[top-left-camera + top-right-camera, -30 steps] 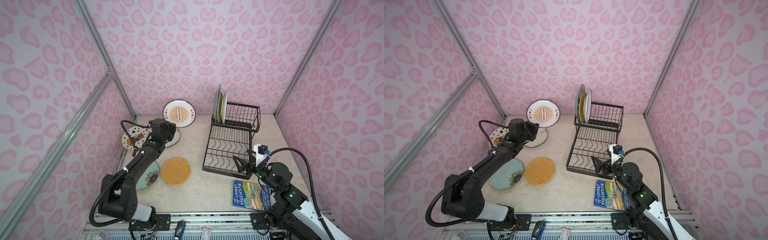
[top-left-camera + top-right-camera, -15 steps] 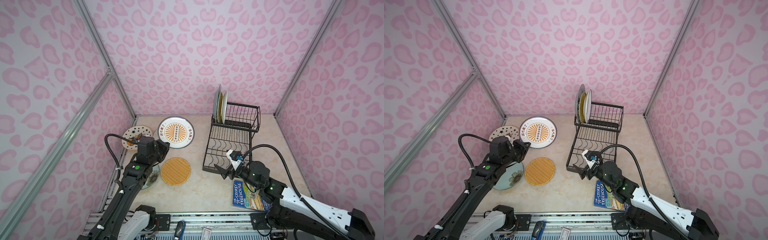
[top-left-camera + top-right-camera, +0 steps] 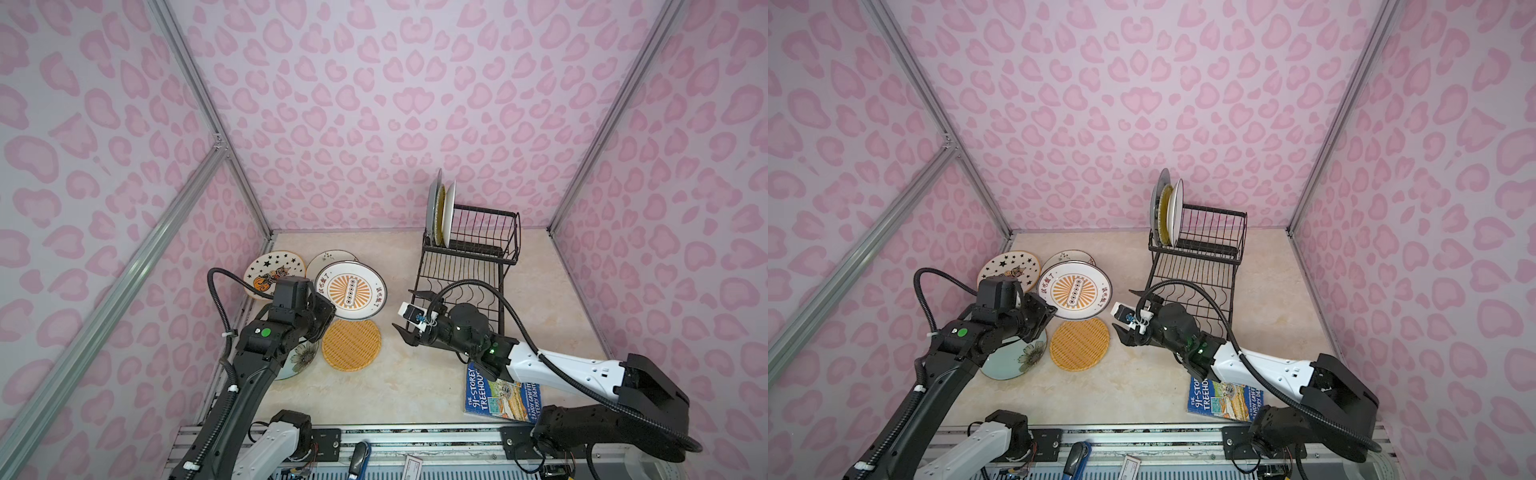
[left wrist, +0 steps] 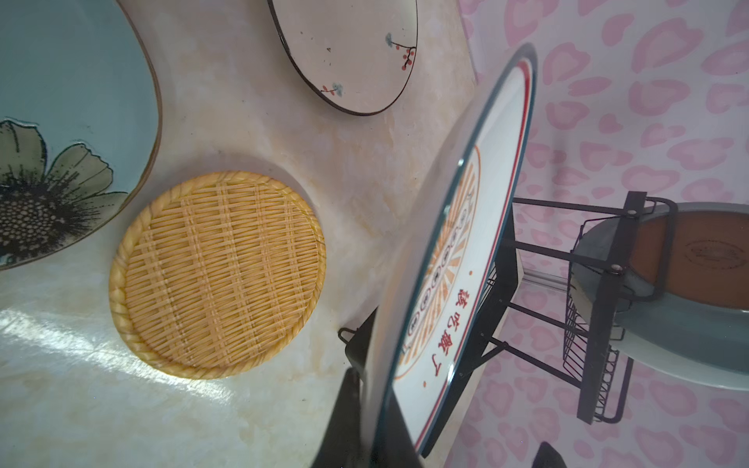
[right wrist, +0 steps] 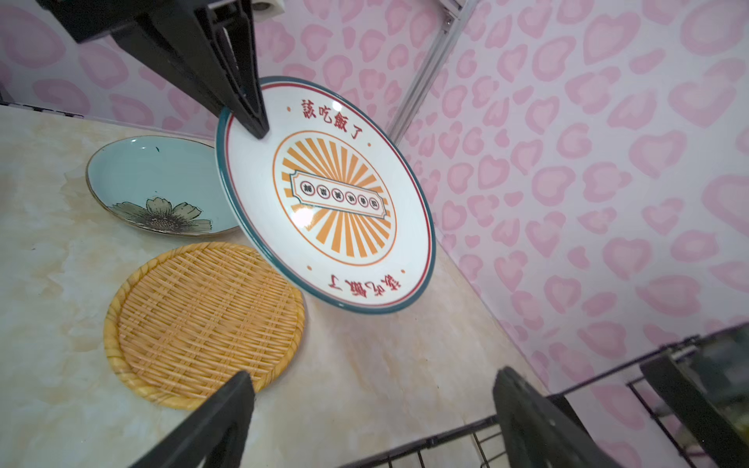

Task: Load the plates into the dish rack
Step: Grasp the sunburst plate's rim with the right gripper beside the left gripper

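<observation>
My left gripper [image 3: 322, 309] [image 4: 375, 405] is shut on the rim of the white sunburst plate [image 3: 351, 291] [image 3: 1074, 294] [image 5: 336, 202], which hangs tilted above the table. My right gripper [image 3: 407, 318] [image 5: 373, 405] stands open and empty to the plate's right, by the dish rack's [image 3: 465, 266] [image 3: 1196, 266] front corner. Three plates [image 3: 440, 208] stand in the rack's raised basket. Flat on the table lie the orange woven plate [image 3: 351, 345] [image 5: 202, 324], the pale green floral plate [image 3: 297, 361] [image 4: 60, 142], the star plate [image 3: 272, 272] and the sprig plate [image 3: 332, 255] [image 4: 352, 52].
A blue paperback book [image 3: 498, 395] lies at the front right, partly under my right arm. Pink patterned walls close in the left, back and right sides. The rack's wide lower tray [image 3: 1192, 291] holds nothing.
My left arm has drawn the sunburst plate away from the back wall toward the front. My right gripper has swung left from the book to face the plate, its jaws slightly narrower.
</observation>
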